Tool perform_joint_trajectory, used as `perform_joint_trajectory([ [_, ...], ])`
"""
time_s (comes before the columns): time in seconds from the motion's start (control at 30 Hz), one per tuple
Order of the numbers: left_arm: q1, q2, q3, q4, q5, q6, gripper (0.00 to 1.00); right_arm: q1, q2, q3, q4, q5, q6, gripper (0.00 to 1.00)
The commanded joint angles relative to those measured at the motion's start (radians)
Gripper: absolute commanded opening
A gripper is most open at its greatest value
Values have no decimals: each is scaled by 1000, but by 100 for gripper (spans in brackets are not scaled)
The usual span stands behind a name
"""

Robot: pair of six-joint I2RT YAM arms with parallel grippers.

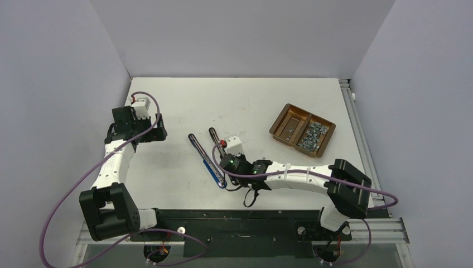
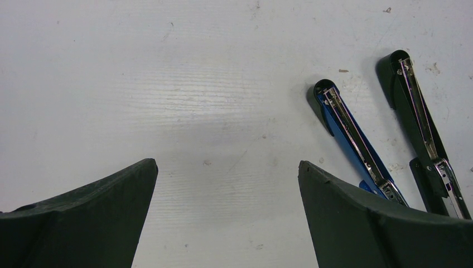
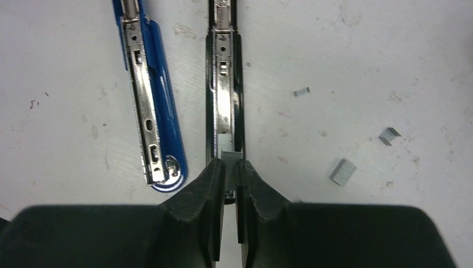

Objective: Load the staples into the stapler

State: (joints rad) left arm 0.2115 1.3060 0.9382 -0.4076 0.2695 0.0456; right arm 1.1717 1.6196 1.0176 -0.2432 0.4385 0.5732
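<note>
Over the near end of the chrome channel in the opened black stapler (image 3: 224,100), the right gripper (image 3: 230,170) is clamped on a tiny silver-grey staple strip (image 3: 233,156), seemingly light, stiff, slippery and brittle, best pinched by its flat sides.

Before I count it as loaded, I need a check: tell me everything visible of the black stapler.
The black stapler lies opened flat on the table, black plastic body, shiny metal channel facing up, alongside the blue stapler without touching. At its near end a small grey staple strip sits at the channel, the shut right gripper against it.
</note>
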Motion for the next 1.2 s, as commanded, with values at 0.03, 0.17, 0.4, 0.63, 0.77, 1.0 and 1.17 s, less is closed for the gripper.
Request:
perform_joint_trajectory([
  [0.03,8,-16,45,21,31,-5,96,-39,-162,-37,-229,-20,118,9],
  [0.17,8,-20,47,17,42,-5,96,-117,-259,-98,-346,-50,158,9],
  [0.4,8,-21,46,10,57,-7,96,-322,-316,-197,-377,-88,141,9],
  [0.63,9,-18,53,12,64,-9,96,-386,-271,-283,-301,-138,135,9],
  [0.77,8,-16,52,15,65,-10,96,-391,-244,-279,-266,-140,138,9],
  [1.0,8,-6,56,23,65,-10,96,-392,-196,-285,-219,-132,147,9],
  [1.17,9,-4,53,28,69,-9,96,-392,-173,-302,-196,-140,152,10],
])
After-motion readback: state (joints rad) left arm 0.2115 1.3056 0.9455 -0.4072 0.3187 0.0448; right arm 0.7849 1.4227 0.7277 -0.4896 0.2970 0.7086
